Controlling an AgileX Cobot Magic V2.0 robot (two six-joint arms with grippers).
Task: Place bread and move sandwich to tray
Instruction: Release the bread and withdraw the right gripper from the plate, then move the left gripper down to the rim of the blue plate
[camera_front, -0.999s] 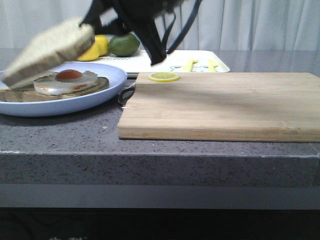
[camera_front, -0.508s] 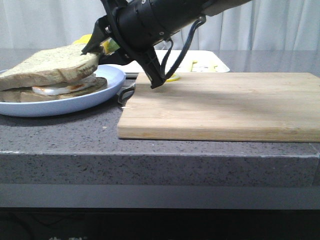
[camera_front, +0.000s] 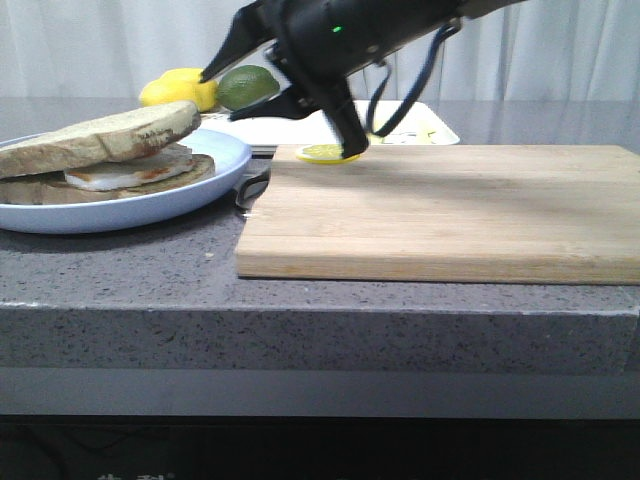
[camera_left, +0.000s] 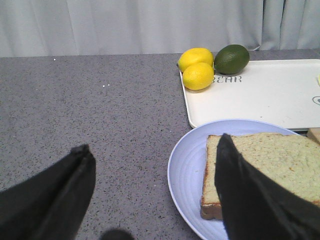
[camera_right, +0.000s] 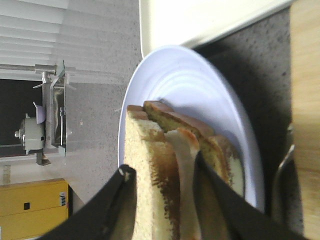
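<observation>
The bread (camera_front: 100, 138) lies tilted on top of the fried egg and lower slice, so the sandwich (camera_front: 130, 170) sits stacked on the light-blue plate (camera_front: 170, 200). My right gripper (camera_front: 220, 97) hovers just right of the bread's end, open. In the right wrist view its fingers (camera_right: 162, 162) straddle the bread (camera_right: 145, 175) without pinching it. My left gripper (camera_left: 152, 145) is open above the countertop beside the plate (camera_left: 187, 170), and one finger overlaps the bread (camera_left: 280, 160) in that view. The white tray (camera_front: 270, 128) lies behind the plate.
A wooden cutting board (camera_front: 440, 210) fills the right half of the counter, with a lemon slice (camera_front: 325, 153) at its far edge. Two lemons (camera_left: 197, 75) and a green fruit (camera_left: 231, 58) rest at the tray's corner (camera_left: 260, 95). A metal utensil (camera_front: 252, 188) lies between plate and board.
The right gripper lowered the bread onto the egg, let go of it, and drew back up and to the right.
</observation>
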